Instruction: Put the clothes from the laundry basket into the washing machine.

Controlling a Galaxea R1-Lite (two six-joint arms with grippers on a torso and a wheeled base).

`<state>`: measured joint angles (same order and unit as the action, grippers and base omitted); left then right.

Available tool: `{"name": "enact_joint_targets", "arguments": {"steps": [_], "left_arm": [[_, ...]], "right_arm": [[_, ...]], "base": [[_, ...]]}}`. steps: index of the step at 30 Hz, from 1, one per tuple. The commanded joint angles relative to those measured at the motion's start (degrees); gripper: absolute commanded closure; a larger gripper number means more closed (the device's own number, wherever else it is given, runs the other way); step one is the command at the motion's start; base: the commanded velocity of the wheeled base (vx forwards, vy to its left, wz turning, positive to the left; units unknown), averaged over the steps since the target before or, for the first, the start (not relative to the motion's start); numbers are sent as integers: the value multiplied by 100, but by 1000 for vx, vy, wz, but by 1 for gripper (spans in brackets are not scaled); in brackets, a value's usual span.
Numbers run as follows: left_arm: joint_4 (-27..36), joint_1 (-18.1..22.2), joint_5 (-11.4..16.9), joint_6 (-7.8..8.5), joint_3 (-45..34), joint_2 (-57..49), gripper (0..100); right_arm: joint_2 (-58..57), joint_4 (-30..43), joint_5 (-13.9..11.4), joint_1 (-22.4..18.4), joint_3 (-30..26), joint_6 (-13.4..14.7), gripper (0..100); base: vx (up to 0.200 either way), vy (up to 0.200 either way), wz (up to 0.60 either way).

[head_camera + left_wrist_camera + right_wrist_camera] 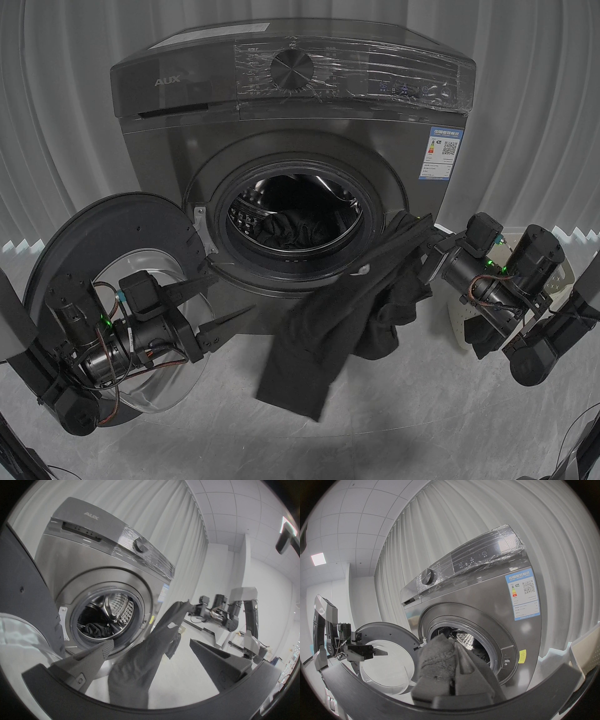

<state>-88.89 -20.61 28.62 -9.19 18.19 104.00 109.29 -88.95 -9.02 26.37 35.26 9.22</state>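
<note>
R fingers (470, 670) clamp garment (331, 325) (dangling).

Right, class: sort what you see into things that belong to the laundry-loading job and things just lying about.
Job: grey front-loading washing machine, its round open door, black clothes in the drum, long black cloth garment, right gripper clamping it, open left gripper, white perforated laundry basket.
Just around: white pleated curtain, grey floor.

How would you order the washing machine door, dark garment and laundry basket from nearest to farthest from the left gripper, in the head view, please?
From the left gripper:
1. washing machine door, just behind it, left.
2. dark garment, hanging in the middle.
3. laundry basket, far right.
</note>
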Motion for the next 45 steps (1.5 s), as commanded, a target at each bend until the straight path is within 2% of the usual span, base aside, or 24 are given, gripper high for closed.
{"name": "enact_joint_targets", "arguments": {"steps": [1,5,6,10,14,21,25,31,45], "left_arm": [[-5,-30,47,40,-175,6,0],[4,-30,38,75,-149,103,0],[4,-66,12,93,-96,288,0],[4,-285,-23,260,238,762,0],[4,-461,-190,392,642,1202,0],[4,-637,-305,409,976,1755,0],[-5,-681,-331,515,1108,2010,0],[-5,-760,-454,506,1275,2133,0],[12,-1059,-375,436,2207,2766,0]], "right_arm": [[49,-17,-3,61,-1,1,100],[66,-8,67,158,8,1,100],[57,-8,173,255,16,10,100],[49,-17,269,457,43,89,100],[40,-17,269,457,-1,116,100],[57,-17,278,554,25,116,100],[57,-17,287,624,34,107,100],[66,-8,559,773,52,107,100],[57,-8,559,879,43,151,100]], "base": [[0,0,0],[0,0,0],[0,0,0],[0,0,0],[0,0,0],[0,0,0],[0,0,0],[0,0,0],[0,0,0]]}}
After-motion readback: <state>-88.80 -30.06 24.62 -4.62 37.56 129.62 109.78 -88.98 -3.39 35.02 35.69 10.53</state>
